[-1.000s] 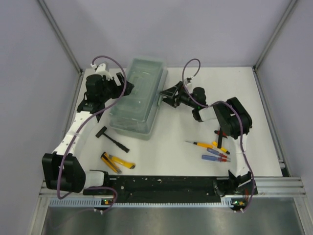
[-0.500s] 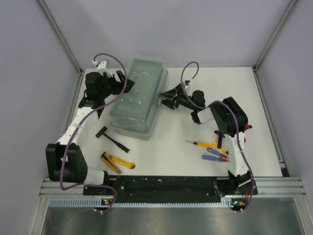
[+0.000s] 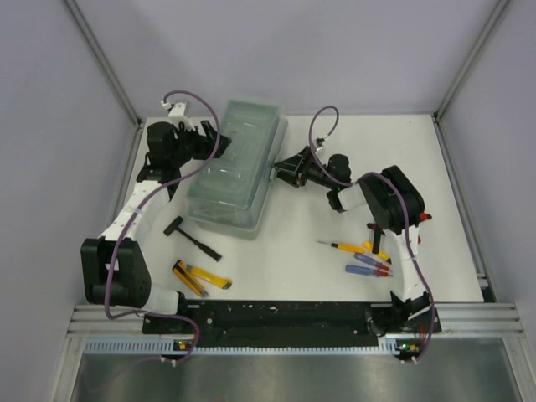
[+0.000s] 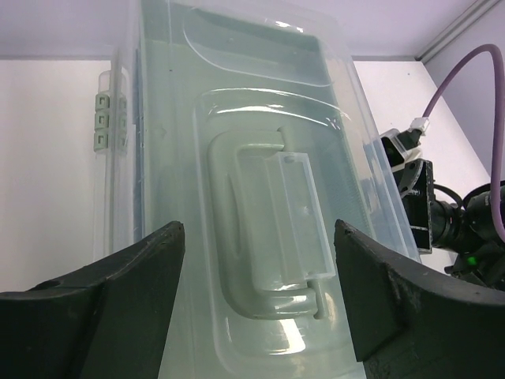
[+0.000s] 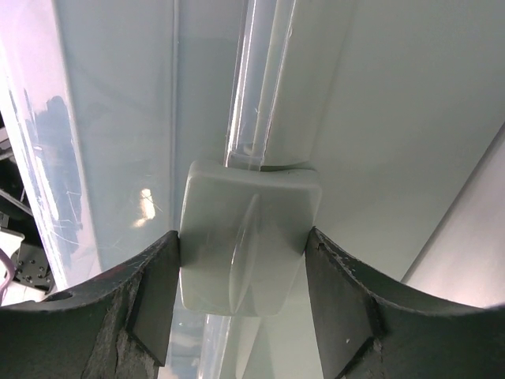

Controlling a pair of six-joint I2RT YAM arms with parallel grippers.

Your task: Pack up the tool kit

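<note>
The sage-green toolbox (image 3: 233,172) with its translucent lid shut stands at the back left. My left gripper (image 3: 211,142) is open above the lid's left side; in the left wrist view (image 4: 259,230) its jaws straddle the lid handle (image 4: 268,237) without touching it. My right gripper (image 3: 281,169) is at the box's right side, shut on the green latch (image 5: 248,237), a finger against each side. A black hammer (image 3: 191,234), yellow-handled pliers (image 3: 201,278) and several screwdrivers (image 3: 362,260) lie on the table in front.
The white table (image 3: 293,243) has side walls and metal corner posts. The black mounting rail (image 3: 285,314) runs along the near edge. The right arm's elbow (image 3: 394,201) hangs above the screwdrivers. The purple cables (image 3: 322,126) arch over both wrists.
My left gripper has barely moved over the lid. My right gripper has closed on the box's side latch. The tools have not moved.
</note>
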